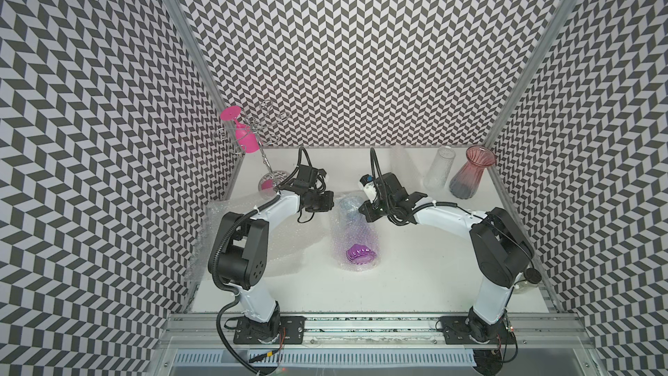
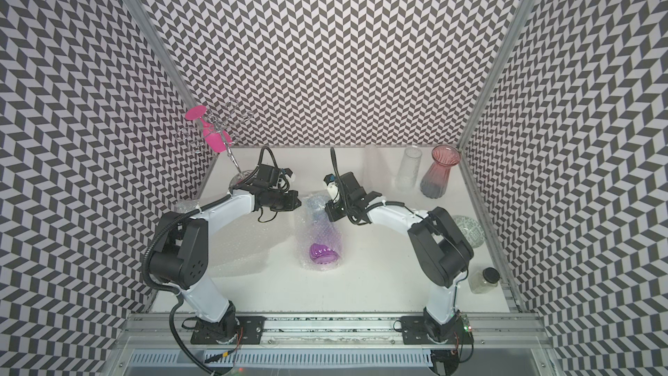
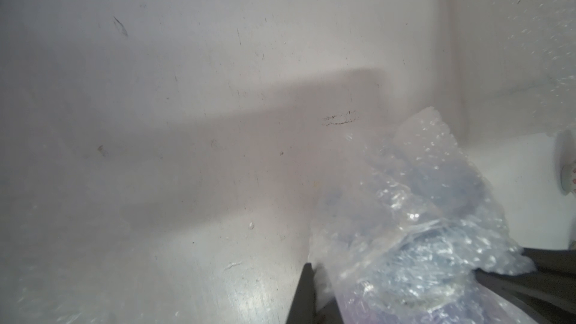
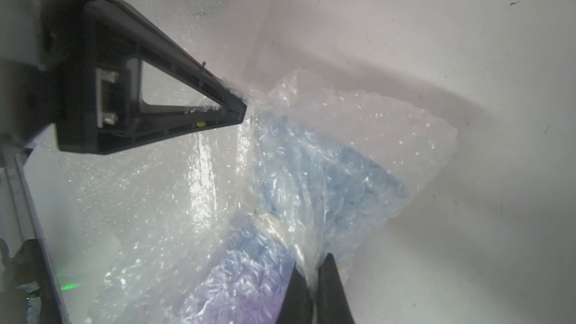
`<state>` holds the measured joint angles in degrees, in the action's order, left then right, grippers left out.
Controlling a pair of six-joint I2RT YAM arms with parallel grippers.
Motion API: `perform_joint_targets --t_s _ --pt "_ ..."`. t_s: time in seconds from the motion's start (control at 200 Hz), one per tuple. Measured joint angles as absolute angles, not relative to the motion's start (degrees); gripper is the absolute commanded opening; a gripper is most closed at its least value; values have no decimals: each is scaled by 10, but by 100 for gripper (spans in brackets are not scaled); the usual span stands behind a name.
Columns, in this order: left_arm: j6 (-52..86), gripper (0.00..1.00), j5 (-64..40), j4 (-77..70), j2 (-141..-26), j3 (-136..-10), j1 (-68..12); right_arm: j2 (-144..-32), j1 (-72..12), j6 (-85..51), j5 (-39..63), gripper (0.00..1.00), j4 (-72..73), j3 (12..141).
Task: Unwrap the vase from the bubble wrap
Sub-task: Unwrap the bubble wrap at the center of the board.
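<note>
A vase [image 1: 359,256] [image 2: 321,255] of purple and blue glass lies on its side mid-table, its purple base toward the front, rolled inside the bubble wrap [image 1: 356,236] [image 2: 318,233]. Both grippers meet at the bundle's far end. My left gripper [image 1: 333,203] [image 2: 300,201] [image 3: 314,275] is shut, its tip pinching an edge of the bubble wrap [image 3: 405,213], as the right wrist view shows [image 4: 241,110]. My right gripper [image 1: 361,208] [image 2: 327,207] [image 4: 313,268] is shut on a fold of the bubble wrap [image 4: 327,166], which rises from between its fingers.
Loose bubble-wrap sheets [image 1: 206,244] lie under and beside the left arm. A clear glass vase [image 1: 439,170] and a pink ribbed vase [image 1: 471,171] stand at the back right. A wire rack with a pink goblet [image 1: 240,132] stands back left. A patterned plate [image 2: 468,229] and a jar [image 2: 484,280] sit at the right.
</note>
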<state>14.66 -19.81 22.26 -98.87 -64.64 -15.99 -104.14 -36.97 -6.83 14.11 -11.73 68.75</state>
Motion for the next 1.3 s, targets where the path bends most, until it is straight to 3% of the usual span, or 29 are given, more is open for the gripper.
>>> perform_joint_targets --t_s 0.481,0.681,0.966,1.297 --pt "147 0 -162 213 -977 -620 -149 -1000 -367 -65 81 0 -151 625" --pt "147 0 -171 215 -938 -592 -150 -961 -367 -71 63 34 -173 612" --pt "147 0 -178 216 -865 -548 -150 -900 -381 -84 -3 72 -240 644" --pt "153 0 -191 224 -801 -501 -150 -902 -504 -79 -76 75 -301 749"
